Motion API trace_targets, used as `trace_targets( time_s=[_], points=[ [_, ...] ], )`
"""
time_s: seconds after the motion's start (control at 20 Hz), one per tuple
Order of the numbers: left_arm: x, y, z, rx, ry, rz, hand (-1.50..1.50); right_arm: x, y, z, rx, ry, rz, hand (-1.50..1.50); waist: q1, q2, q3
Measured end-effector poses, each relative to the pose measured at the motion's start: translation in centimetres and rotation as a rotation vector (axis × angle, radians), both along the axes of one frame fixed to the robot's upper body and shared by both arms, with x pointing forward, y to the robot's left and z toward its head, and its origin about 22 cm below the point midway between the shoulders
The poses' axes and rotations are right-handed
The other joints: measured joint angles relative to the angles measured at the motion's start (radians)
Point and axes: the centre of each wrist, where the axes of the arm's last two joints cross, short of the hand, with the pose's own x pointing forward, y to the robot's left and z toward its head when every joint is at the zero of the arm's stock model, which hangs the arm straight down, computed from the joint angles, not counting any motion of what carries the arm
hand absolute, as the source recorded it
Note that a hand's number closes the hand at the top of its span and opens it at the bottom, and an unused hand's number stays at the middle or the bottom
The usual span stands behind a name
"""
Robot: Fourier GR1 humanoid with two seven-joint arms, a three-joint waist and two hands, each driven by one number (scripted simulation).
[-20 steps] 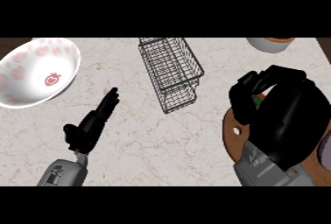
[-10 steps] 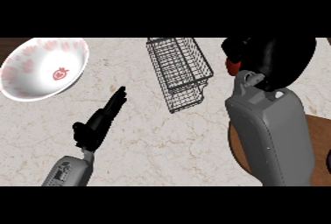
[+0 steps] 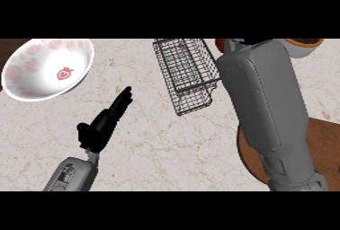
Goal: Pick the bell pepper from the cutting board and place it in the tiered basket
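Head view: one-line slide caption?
Right forearm extends past the wire tiered basket; left robot hand open beside a white bowl.

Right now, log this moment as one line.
left hand open, resting | right forearm stretched beside basket | right hand mostly out of view | pepper partly seen

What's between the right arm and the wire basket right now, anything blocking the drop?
Nothing visible blocks it. The right forearm runs up beside the wire basket, along its right side, with bare counter between them. The right hand and the pepper are mostly out of view at the top edge, so their clearance can't be judged.
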Motion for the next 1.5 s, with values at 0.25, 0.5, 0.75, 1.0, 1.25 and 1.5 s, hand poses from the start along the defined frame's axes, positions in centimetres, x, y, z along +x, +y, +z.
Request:
trace_targets(
  time_s=[0.25, 0.5, 0.75, 1.0, 1.25, 1.5],
  points=[
    [0.1, -0.4, 0.1, -0.010, -0.001, -0.005, 0.00, 1.8, 0.0, 0.6, 0.097, 0.001, 0.019, 1.50, 0.004, 0.001, 0.001],
    [0.2, -0.4, -0.1, -0.005, -0.003, -0.009, 0.00, 3.0, -1.9, 0.8, 0.308, -0.009, 0.000, -1.50, 0.010, 0.002, 0.002],
    [0.4, -0.8, 0.1, -0.005, 0.001, -0.015, 0.00, 3.8, -2.4, 1.0, 0.437, -0.081, -0.006, -1.50, 0.010, 0.000, 0.001],
    [0.4, -0.3, -0.1, 0.002, 0.013, 0.008, 0.00, 4.3, -1.6, 0.8, 0.418, -0.210, -0.067, -1.50, -0.012, -0.010, -0.001],
    [-0.1, 1.1, -0.8, 0.009, 0.033, 0.060, 0.00, 4.5, -2.0, 0.7, 0.280, -0.329, -0.183, -1.50, -0.070, -0.029, -0.003],
    [-0.7, 2.2, -1.4, 0.002, 0.054, 0.106, 0.00, 3.5, -2.9, 2.1, 0.182, -0.488, -0.289, -1.50, -0.114, -0.047, -0.003]
  ],
)
